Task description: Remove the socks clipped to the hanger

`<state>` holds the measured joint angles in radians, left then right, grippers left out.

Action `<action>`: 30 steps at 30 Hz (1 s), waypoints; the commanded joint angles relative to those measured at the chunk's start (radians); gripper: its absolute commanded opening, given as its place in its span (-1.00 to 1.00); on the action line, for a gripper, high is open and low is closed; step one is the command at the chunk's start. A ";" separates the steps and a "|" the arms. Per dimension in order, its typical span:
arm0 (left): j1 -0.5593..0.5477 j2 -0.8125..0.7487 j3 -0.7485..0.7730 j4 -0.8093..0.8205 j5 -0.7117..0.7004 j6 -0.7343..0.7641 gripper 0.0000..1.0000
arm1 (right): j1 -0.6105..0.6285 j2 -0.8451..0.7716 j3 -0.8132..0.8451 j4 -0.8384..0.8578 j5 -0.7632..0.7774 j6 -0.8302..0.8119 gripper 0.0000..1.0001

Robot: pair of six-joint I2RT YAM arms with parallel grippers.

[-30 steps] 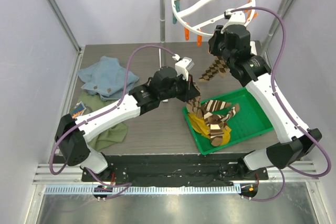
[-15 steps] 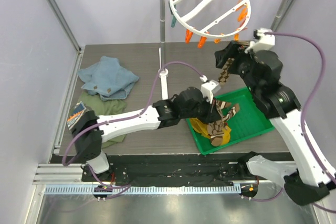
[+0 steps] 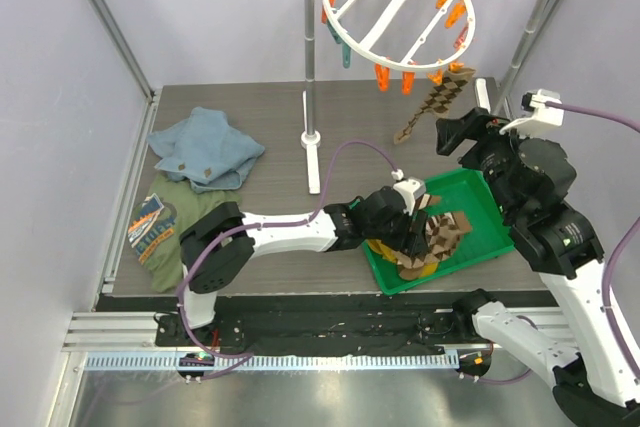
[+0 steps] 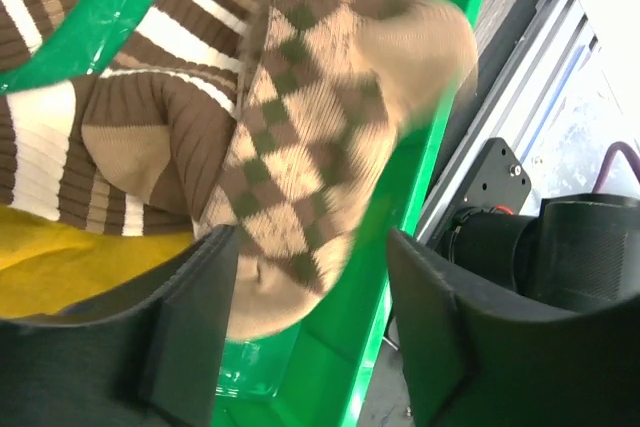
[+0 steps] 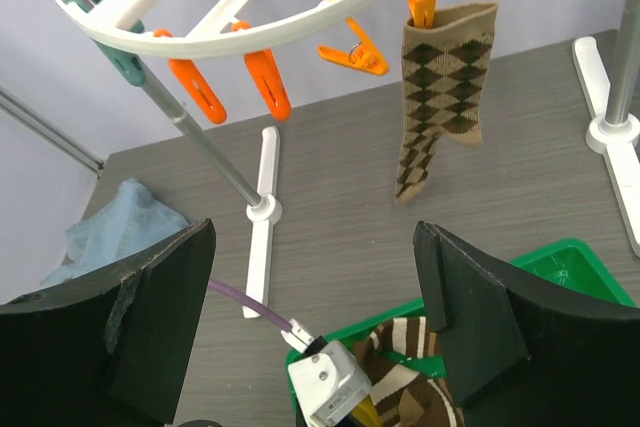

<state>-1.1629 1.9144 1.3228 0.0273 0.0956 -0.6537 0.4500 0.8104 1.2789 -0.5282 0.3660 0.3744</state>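
Observation:
The white ring hanger (image 3: 400,7) hangs from the rail at the back. One brown-and-tan diamond sock (image 3: 432,105) is clipped to its near rim by an orange clip (image 5: 420,5). My right gripper (image 3: 465,132) stands open just right of that sock, touching nothing; in the right wrist view the sock (image 5: 438,87) hangs ahead of the gripper (image 5: 315,327). My left gripper (image 4: 310,337) is open over the green tray (image 3: 485,212). A second diamond sock (image 4: 330,137) lies loose on striped socks (image 4: 120,117) and a yellow sock (image 4: 50,272), its toe between the fingers (image 4: 190,337).
The grey rail stand has a post (image 3: 310,67) with a white foot (image 3: 312,162) in the middle and another post (image 3: 530,27) at the right. A blue cloth (image 3: 205,147) and an olive-green cloth (image 3: 185,209) lie at the left.
My left arm carried a diamond sock right, over the tray, and opened its jaws. My right gripper opened and drew back to the right from the hanging sock. The ring swung.

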 commanded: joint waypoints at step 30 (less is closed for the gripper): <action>0.197 -0.483 -0.007 -0.398 -0.304 0.252 1.00 | -0.506 0.292 0.010 0.166 -0.556 0.026 0.83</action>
<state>-0.9661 1.5032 1.3186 -0.3058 -0.1429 -0.4656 0.0669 1.0832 1.2919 -0.4385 0.0601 0.3588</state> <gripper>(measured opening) 0.996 0.922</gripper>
